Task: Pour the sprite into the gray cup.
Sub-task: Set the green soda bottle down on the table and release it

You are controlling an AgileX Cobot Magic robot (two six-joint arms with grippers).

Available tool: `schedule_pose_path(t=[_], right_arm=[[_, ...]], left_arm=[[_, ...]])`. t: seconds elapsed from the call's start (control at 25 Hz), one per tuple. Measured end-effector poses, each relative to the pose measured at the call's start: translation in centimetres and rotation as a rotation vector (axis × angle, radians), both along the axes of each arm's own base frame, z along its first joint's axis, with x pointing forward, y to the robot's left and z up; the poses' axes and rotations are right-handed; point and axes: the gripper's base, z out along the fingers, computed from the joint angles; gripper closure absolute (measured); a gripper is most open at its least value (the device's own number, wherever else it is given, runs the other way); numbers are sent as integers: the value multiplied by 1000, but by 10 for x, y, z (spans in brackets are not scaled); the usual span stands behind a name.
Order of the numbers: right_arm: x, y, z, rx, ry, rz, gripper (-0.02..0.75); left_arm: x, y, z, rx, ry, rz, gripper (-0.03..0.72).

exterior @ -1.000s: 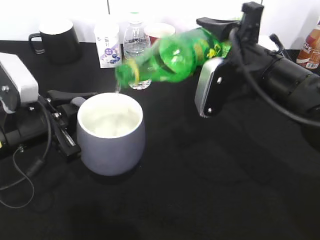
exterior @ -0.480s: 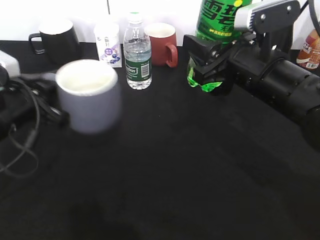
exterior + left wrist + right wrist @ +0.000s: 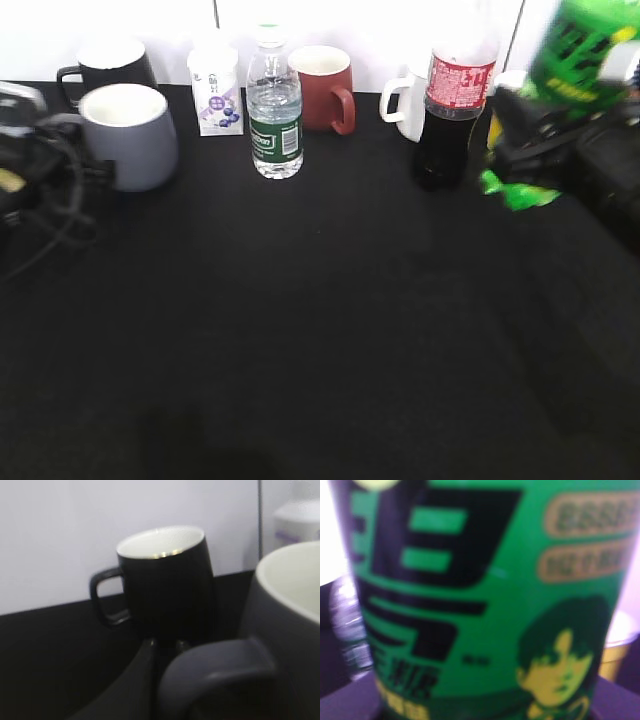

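The gray cup (image 3: 130, 135) stands at the back left, in front of a black mug. My left gripper (image 3: 88, 172) is at its left side, shut on the cup's loop handle (image 3: 220, 667). The white inside of the cup (image 3: 295, 580) shows at the right of the left wrist view. The sprite (image 3: 580, 45) is upright at the far right, off the table, blurred. My right gripper (image 3: 525, 150) is shut round its lower body. The green-and-yellow label of the sprite (image 3: 485, 600) fills the right wrist view and hides the fingers.
Along the back stand a black mug (image 3: 112, 60), a white carton (image 3: 215, 90), a clear water bottle (image 3: 274, 105), a dark red mug (image 3: 322, 75), a white mug (image 3: 405, 100) and a cola bottle (image 3: 455, 100). The black mug (image 3: 165, 580) stands just behind the gray cup.
The sprite went from tilted over the cup to upright and moved away to the far right. The left gripper carried the gray cup from the middle to the back left.
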Motion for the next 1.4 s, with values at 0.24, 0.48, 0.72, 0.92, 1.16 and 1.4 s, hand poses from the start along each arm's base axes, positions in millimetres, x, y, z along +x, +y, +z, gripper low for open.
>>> schedule_pose_path(t=[0.24, 0.48, 0.72, 0.92, 1.16, 1.4], right_arm=[[1, -8, -1, -4, 16, -85, 323], [1, -8, -1, -7, 15, -87, 323], [7, -30, -3, -48, 33, -240, 323], [40, -108, -7, -23, 55, -395, 323], [124, -131, -64, -68, 139, -241, 323], [161, -131, -92, -88, 139, -197, 302]], left_arm=[[35, -5, -20, -15, 4, -1, 616], [17, -2, -23, -12, 8, 2, 452], [-50, -1, 12, -14, 12, -22, 439], [-87, -35, 53, -28, 21, -166, 439], [-110, -57, 86, -41, 6, -283, 439], [-115, -56, 94, -42, 9, -286, 439]])
